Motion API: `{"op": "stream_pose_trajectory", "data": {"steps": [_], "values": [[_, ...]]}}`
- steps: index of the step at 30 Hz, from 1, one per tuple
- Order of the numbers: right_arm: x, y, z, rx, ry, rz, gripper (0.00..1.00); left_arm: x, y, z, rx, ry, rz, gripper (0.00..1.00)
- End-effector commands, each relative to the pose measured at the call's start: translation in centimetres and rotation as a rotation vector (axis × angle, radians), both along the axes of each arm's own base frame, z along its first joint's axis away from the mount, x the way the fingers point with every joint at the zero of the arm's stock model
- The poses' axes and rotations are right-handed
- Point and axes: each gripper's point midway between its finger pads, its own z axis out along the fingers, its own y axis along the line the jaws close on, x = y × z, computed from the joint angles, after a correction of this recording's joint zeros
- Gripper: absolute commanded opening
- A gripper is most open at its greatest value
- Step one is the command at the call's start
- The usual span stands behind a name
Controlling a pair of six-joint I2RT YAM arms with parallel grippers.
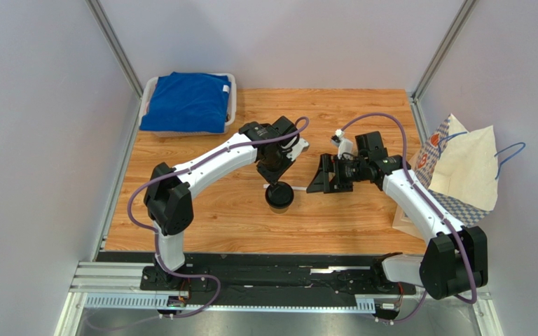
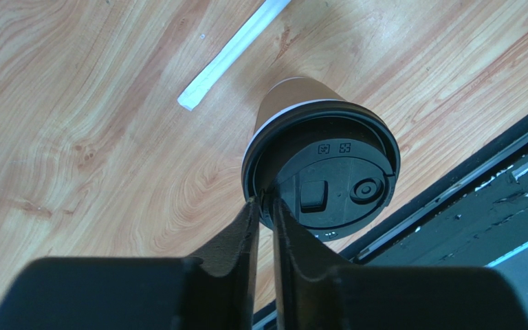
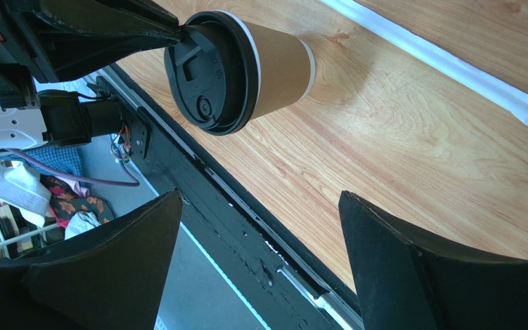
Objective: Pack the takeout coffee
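While right gripper (image 3: 258,201) gapes empty, left gripper (image 2: 265,203) sits near-closed at takeout coffee (image 2: 328,175) rim, hold unclear; straw (image 2: 229,51) beside.

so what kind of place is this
Probably a robot lab test cell: plain partition walls, two arms bolted to a rail, and staged props like the takeout coffee and a paper bag.

The takeout coffee (image 2: 294,103) is showing a tan, matt paper wall under a black plastic lid (image 2: 335,185) that is catching a faint sheen. The worktop (image 2: 74,137) is looking like smooth, pale wood with clear grain. The straw (image 2: 232,51) is wearing a thin white paper wrap. My left gripper (image 2: 263,204) and right gripper (image 3: 260,199) are looking like matt black plastic. The blue cloth (image 1: 188,101) is looking soft, and the bag (image 1: 464,164) is looking like creased paper.
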Motion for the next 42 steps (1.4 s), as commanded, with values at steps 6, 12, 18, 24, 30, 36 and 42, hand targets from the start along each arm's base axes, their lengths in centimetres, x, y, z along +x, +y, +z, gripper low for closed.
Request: {"op": "stream_pose_trajectory", "data": {"steps": [6,12,18,24,30,36,42], "values": [[0.5,0.4,1.4,0.042,-0.060,0.024,0.94,0.9,-0.4,3.9,-0.050,-0.090,0.006,0.51],[0.3,1.3,3.7,0.118,-0.110,0.068,1.00,1.4,0.4,9.4,-0.204,-0.179,0.021,0.72],[-0.2,2.8,6.1,0.248,-0.111,0.093,0.90,-2.7,0.4,15.7,-0.744,-0.031,-0.065,0.98],[-0.5,5.4,6.7,0.317,-0.068,0.094,0.56,-6.5,-1.1,14.4,-1.017,0.263,-0.083,0.55],[0.0,8.0,5.6,0.326,-0.005,0.134,0.20,-4.8,-1.8,10.9,-1.021,0.377,-0.008,0.14],[1.0,10.1,4.1,0.334,0.047,0.160,0.11,-3.0,-2.1,7.9,-0.992,0.425,0.077,0.03],[2.2,10.6,2.2,0.321,0.090,0.157,0.09,-1.9,-2.0,5.1,-0.940,0.466,0.133,0.00]]}}
